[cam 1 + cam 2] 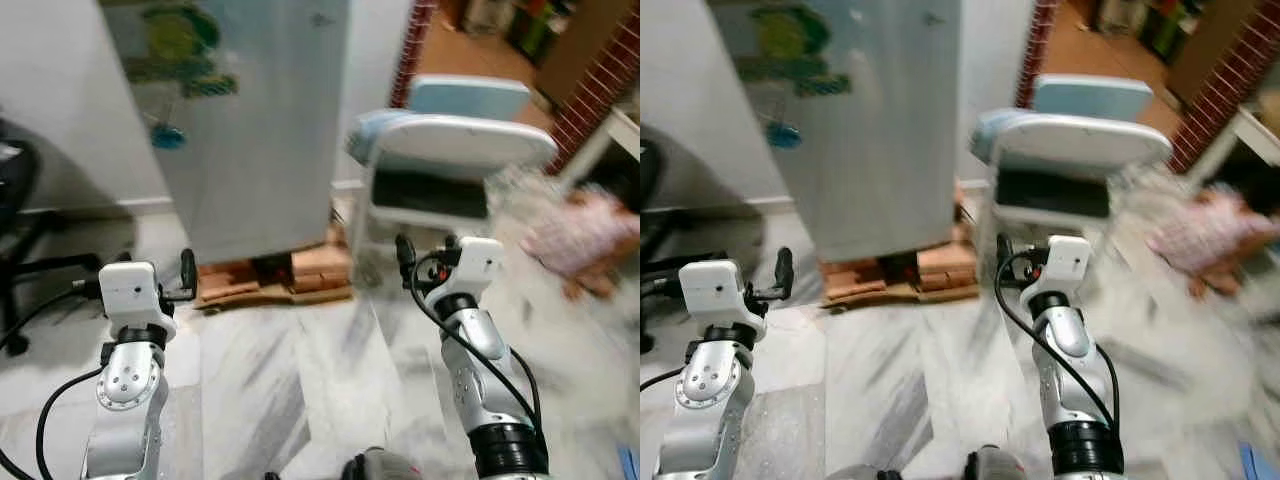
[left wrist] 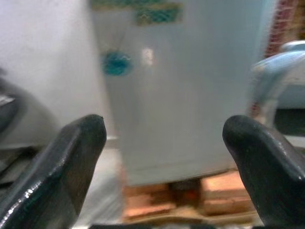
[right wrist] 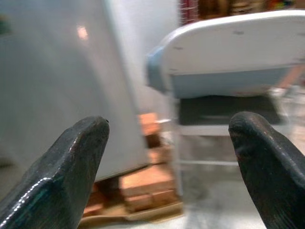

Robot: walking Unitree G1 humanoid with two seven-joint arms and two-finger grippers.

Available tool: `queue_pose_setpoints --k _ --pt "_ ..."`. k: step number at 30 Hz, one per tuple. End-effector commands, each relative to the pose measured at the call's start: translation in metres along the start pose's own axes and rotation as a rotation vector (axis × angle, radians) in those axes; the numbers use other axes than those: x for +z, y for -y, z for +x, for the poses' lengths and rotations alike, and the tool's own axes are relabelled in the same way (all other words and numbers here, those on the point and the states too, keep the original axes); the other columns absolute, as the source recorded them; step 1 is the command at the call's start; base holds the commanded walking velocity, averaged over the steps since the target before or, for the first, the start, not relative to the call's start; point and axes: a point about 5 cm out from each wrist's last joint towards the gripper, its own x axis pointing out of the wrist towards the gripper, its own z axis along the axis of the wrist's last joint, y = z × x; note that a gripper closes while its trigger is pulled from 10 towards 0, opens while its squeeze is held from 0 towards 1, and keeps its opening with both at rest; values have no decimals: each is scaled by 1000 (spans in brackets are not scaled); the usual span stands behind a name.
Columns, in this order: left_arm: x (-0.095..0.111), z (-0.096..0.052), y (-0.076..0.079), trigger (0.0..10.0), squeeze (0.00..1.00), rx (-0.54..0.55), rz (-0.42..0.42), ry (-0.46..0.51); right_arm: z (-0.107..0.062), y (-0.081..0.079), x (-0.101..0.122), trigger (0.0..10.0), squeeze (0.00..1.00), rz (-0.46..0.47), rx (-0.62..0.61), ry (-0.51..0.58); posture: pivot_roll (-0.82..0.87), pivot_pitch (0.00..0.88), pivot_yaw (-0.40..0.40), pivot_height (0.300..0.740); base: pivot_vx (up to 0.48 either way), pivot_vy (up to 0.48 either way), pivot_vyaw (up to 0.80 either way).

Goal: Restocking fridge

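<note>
Fridge (image 1: 250,130), door closed, raised on bricks (image 1: 275,275); left gripper (image 2: 164,143) and right gripper (image 3: 169,143) before it, spread wide, empty, likely poised for approach.

One fridge (image 1: 255,120), door shut, ahead of me. Two grippers of mine: left gripper (image 2: 164,143), right gripper (image 3: 171,143), each with two black fingers spread apart. One pale folding chair (image 1: 455,145). Several bricks (image 1: 300,275) under fridge, count unclear.
</note>
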Motion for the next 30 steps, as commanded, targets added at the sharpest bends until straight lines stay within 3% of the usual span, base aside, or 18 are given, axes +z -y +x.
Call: queue_pose_setpoints --k 1,20,30 --pt "-1 -4 -2 10000 0 -11 20 -5 0 -3 1 10000 0 14 15 5 -44 98 29 740 0 480 -800" --pt "-6 -5 -11 10000 0 16 33 -28 4 -5 4 10000 0 6 32 13 -38 107 17 740 0 480 -800" --pt "-11 -6 0 10000 0 -11 16 -39 10 -6 10 10000 0 29 41 22 -54 89 12 740 0 480 -800"
